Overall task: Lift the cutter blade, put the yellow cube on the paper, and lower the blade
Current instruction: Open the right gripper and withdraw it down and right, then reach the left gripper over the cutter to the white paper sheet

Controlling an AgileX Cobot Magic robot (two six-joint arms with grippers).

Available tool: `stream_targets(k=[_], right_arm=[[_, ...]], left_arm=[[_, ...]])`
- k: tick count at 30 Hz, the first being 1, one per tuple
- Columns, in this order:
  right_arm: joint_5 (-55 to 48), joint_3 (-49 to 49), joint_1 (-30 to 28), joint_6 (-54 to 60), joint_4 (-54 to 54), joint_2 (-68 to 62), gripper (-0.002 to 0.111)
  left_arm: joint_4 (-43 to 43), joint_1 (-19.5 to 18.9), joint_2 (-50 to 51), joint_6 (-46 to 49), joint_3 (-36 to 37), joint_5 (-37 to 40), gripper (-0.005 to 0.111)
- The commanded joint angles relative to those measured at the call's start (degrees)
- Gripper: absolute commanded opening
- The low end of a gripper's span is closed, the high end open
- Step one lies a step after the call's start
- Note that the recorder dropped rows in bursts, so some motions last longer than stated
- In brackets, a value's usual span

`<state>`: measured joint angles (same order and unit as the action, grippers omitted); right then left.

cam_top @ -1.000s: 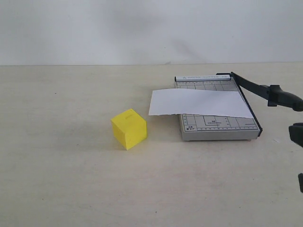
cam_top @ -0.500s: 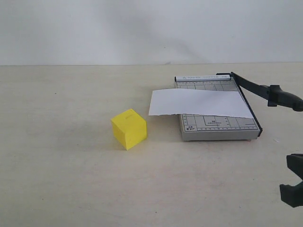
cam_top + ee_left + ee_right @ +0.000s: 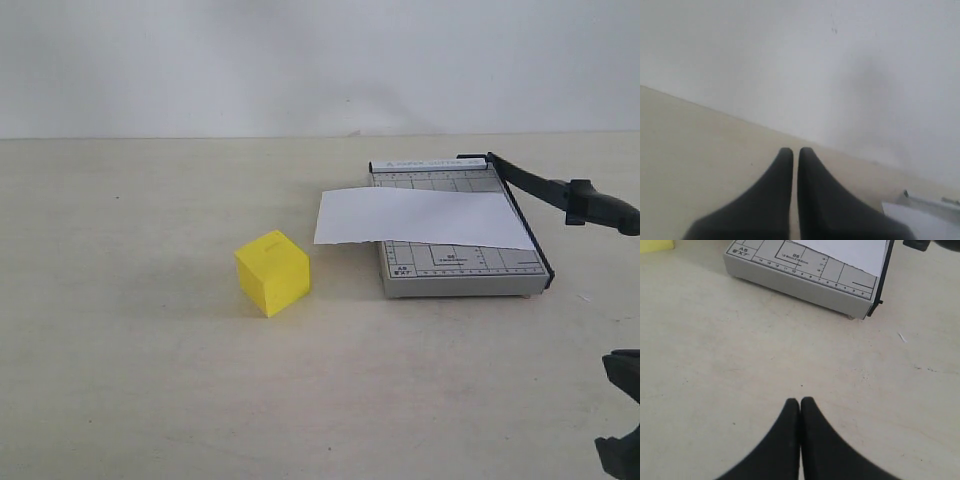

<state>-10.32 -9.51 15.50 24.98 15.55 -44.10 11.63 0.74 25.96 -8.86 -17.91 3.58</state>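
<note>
The yellow cube [image 3: 272, 272] stands on the table left of the grey cutter board [image 3: 462, 272]; a corner of the cube [image 3: 655, 245] shows in the right wrist view. The white paper [image 3: 420, 217] lies across the board and overhangs its left side. The cutter blade [image 3: 535, 184] is tilted up off the board, its thick handle [image 3: 603, 209] out to the right. My right gripper [image 3: 800, 401] is shut and empty, low over bare table short of the board's front [image 3: 795, 282]. My left gripper [image 3: 795, 150] is shut, empty, and hidden from the exterior view.
Part of the right arm [image 3: 625, 372] shows at the exterior view's lower right edge. A plain wall [image 3: 300, 60] runs behind the table. The left wrist view catches a corner of the board [image 3: 930, 202] and of the paper [image 3: 910, 222].
The right arm has drawn back and down toward the lower right corner of the exterior view. The cube, paper and blade have not moved.
</note>
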Motion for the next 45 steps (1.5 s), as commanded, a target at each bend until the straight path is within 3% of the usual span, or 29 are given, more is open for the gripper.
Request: stream_targets(k=[1, 4, 8, 11, 14, 22, 28, 45], right_arm=[[-0.3, 0.2, -0.1, 0.7, -1.5, 0.0, 0.000], [-0.6, 0.2, -0.1, 1.3, -4.8, 0.0, 0.000], [-0.9, 0.2, -0.1, 1.3, -11.7, 0.0, 0.000], [-1.4, 0.2, -0.1, 0.3, -13.3, 0.0, 0.000], [-1.4, 0.2, -0.1, -2.9, -13.3, 0.0, 0.000], [-1.4, 0.2, -0.1, -4.3, -13.4, 0.0, 0.000], [-1.4, 0.2, -0.1, -4.4, -13.4, 0.0, 0.000], [-1.3, 0.2, -0.1, -6.9, -13.4, 0.0, 0.000]], left_arm=[[0.0, 9.7, 15.4, 8.0, -9.1, 4.2, 0.004], [0.1, 19.6, 25.3, 9.3, -14.2, 2.8, 0.004], [0.1, 33.1, 39.7, 9.3, -18.8, -5.4, 0.004], [0.1, 39.6, 50.0, 8.9, -22.7, -9.4, 0.004], [0.1, 43.1, 60.1, 6.6, -28.2, -11.8, 0.004], [-0.4, 43.8, 83.8, 3.0, -50.2, -10.6, 0.004], [-0.6, 43.8, 93.5, 3.3, -62.3, -8.1, 0.004], [-0.3, 43.8, 106.5, 3.3, -74.3, -8.0, 0.004]])
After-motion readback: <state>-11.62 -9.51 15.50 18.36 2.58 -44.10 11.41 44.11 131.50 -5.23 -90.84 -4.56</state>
